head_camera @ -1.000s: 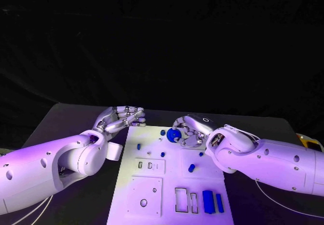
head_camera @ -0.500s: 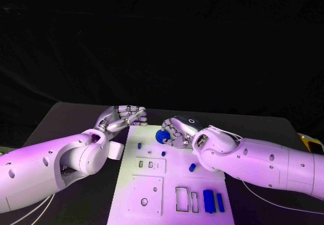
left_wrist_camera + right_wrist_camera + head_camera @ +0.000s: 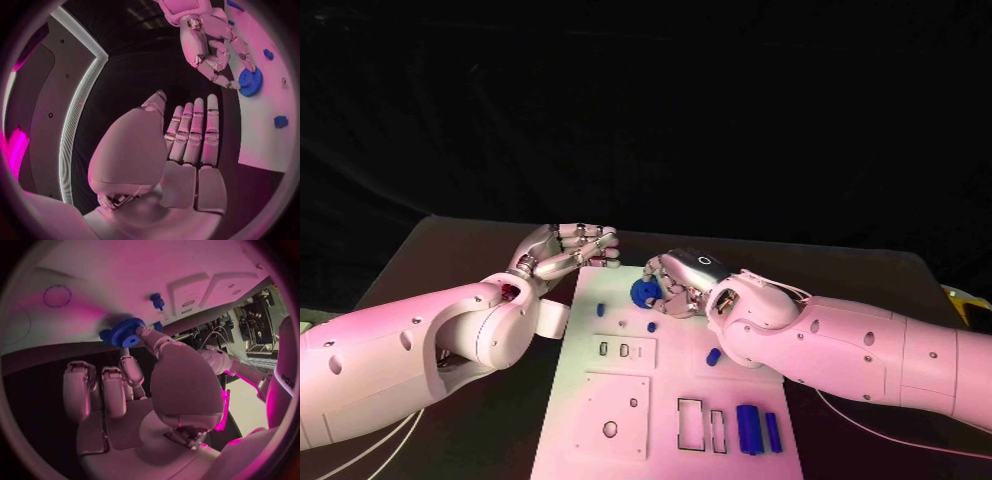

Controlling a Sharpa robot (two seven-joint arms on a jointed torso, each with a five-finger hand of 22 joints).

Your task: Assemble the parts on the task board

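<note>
Setting: robotics lab/test bench. Evidence: black table (image 3: 459,250) w/ black backdrop, white task board (image 3: 610,400), equipment rack w/ cabling (image 3: 253,320).

No text, label, brand, number or sign can be read anywhere in these views, except for some cut-off lettering at the right edge of the right wrist view.
</note>
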